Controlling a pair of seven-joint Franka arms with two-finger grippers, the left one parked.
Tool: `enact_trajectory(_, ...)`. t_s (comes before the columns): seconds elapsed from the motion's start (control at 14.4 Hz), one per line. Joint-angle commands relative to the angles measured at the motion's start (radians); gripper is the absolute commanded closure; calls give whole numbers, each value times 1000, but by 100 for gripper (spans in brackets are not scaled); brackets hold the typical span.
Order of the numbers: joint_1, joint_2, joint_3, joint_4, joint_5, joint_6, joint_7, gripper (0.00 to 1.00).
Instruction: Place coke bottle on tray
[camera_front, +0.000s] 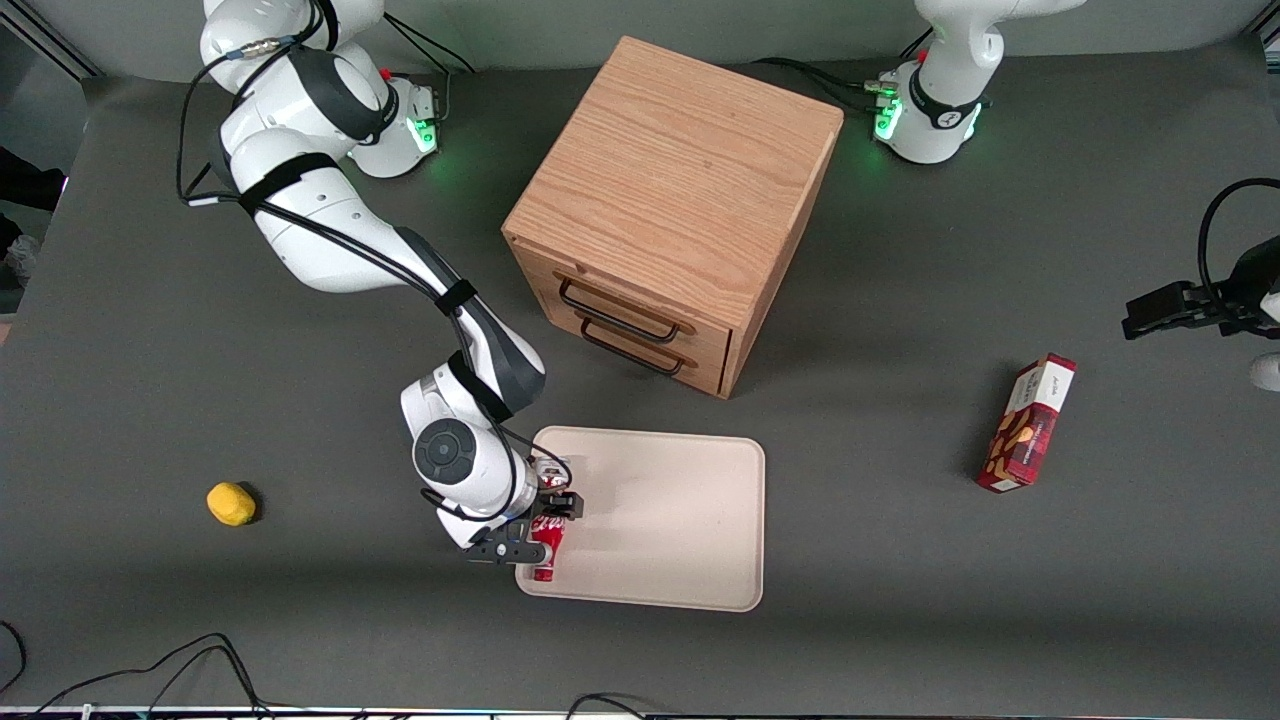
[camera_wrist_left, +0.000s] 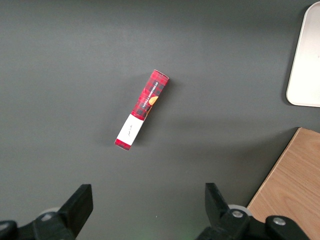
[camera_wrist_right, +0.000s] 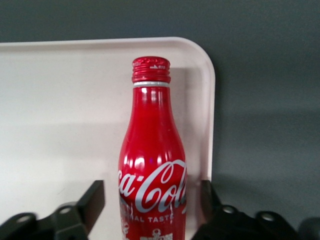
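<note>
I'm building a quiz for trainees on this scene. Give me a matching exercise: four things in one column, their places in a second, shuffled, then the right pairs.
Things:
1. small red coke bottle
2. small yellow lemon-like fruit
3. red rectangular snack box
4. wooden drawer cabinet

Places:
A. toward the parked arm's end of the table
B. lying on the large flat cream tray, between the fingers of the open gripper
C. alone toward the working arm's end
D. farther from the front camera than the tray

Pairs: 1-B, 2-C, 3-A, 4-D
</note>
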Motion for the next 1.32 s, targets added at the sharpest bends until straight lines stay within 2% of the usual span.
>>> enact_trajectory(0.0,14,-2,-10,18,-27,7,18,0)
enact_trajectory(0.28,-17,-108,-7,-40,-25,-16,13,0)
enact_trajectory(0.63,-139,-352,16,-117,5,-276,-36,0)
enact_trajectory(0.7,-171,-420,15,-174,28,-301,-72,0)
enact_trajectory(0.83,-222,-586,-12,-312,126,-342,-193,0)
enact_trajectory(1.04,-227,-830,-143,-511,246,-391,-289,0)
enact_trajectory(1.25,-225,-1078,-203,-747,264,-344,-293,0)
